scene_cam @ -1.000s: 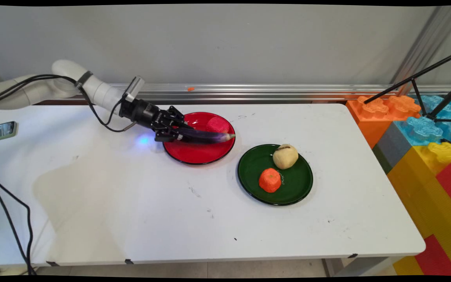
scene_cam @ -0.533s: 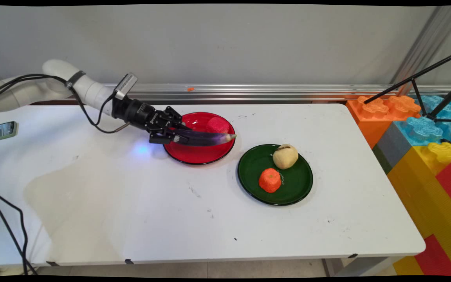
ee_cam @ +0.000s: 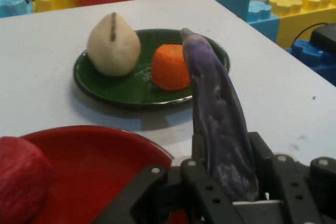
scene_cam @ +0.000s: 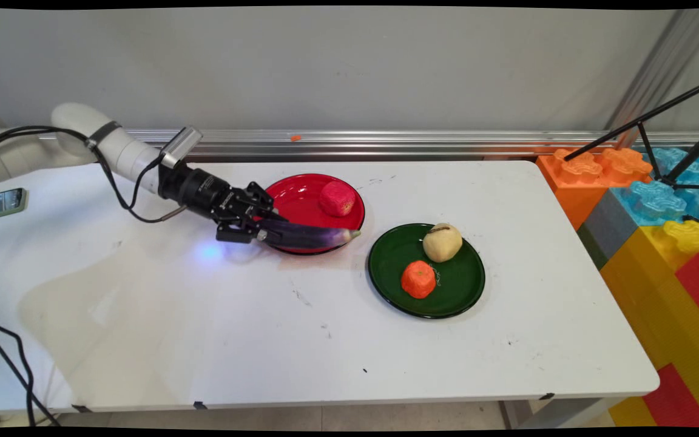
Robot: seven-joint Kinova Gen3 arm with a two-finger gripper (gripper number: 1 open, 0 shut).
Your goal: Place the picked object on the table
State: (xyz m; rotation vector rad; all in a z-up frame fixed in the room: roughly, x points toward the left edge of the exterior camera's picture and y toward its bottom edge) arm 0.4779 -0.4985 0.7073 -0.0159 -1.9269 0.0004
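- A phone [scene_cam: 1,203] lies at the far left edge of the white table [scene_cam: 204,328], well apart from everything else.
- The gripper [scene_cam: 263,228] comes in from the left. It squeezes one end of a long purple eggplant [scene_cam: 310,236].
- The eggplant sticks out toward 3 o'clock, over the near rim of the red plate [scene_cam: 298,200]. I cannot tell if it touches the plate.
- A red fruit [scene_cam: 337,198] sits on the red plate, at about 2 o'clock on it.
- From the hand camera, the eggplant [ee_cam: 218,124] points toward the green plate [ee_cam: 113,87].
- The green plate [scene_cam: 459,285] is just beside the red plate, at its 4 o'clock.
- An orange fruit [scene_cam: 418,279] sits on the green plate at 8 o'clock. A pale yellow fruit [scene_cam: 442,242] sits at 12 o'clock.
- Big toy blocks [scene_cam: 659,212] stand at the far right, off the table.
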